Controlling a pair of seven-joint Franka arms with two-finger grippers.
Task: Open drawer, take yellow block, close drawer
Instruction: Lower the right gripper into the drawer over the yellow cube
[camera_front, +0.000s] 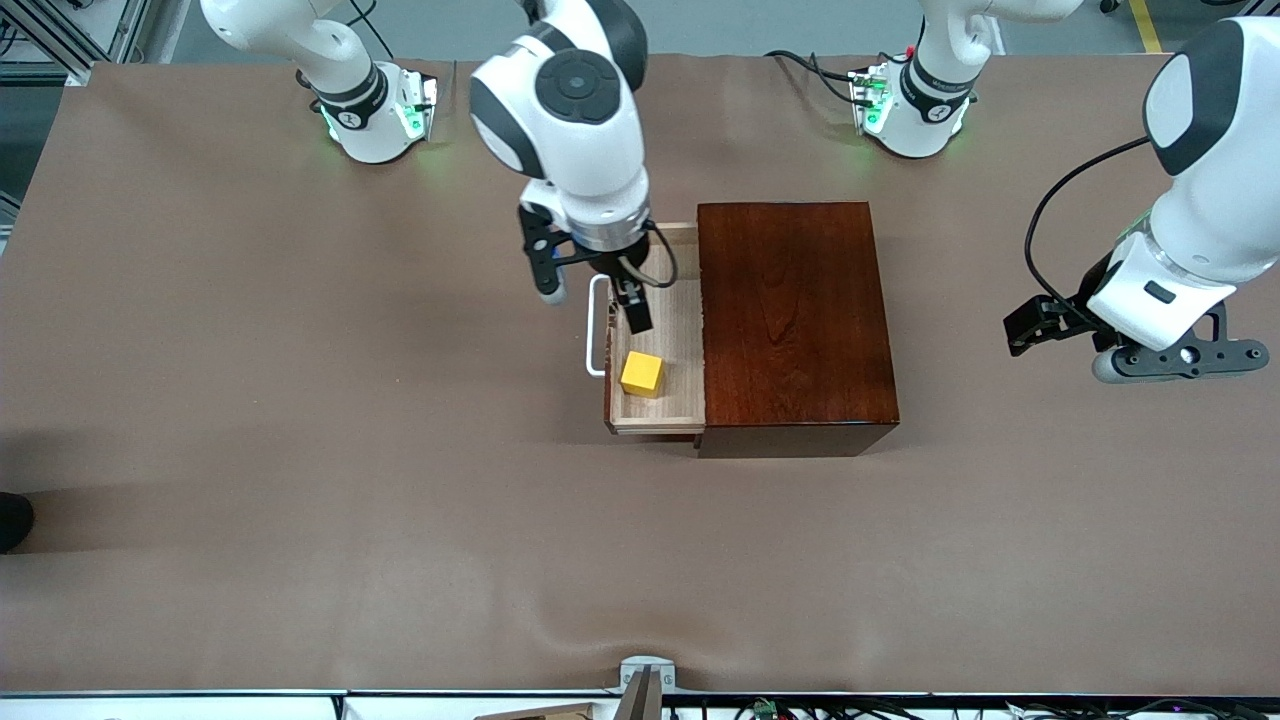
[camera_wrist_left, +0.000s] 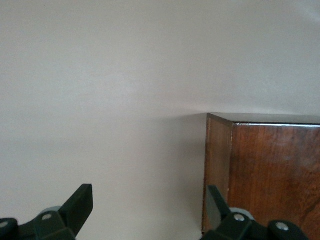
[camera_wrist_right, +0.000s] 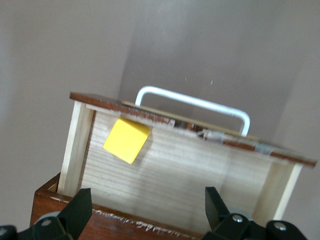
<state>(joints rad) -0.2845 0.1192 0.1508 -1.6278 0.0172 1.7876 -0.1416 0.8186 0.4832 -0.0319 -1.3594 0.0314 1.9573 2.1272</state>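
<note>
Right pincer (camera_front: 592, 300) hangs spread over the open drawer (camera_front: 680, 400); yellow block (camera_front: 642, 373) sits by its front wall. Left pincer (camera_front: 1060, 330) waits spread beside the wooden box (camera_front: 790, 320).

Glossy wooden box (camera_front: 795, 320), matt brown table (camera_front: 300, 450)

You see the right arm (camera_front: 570, 130) covering part of the drawer (camera_front: 680, 330); the box (camera_wrist_left: 265, 175) runs off the left wrist view.
</note>
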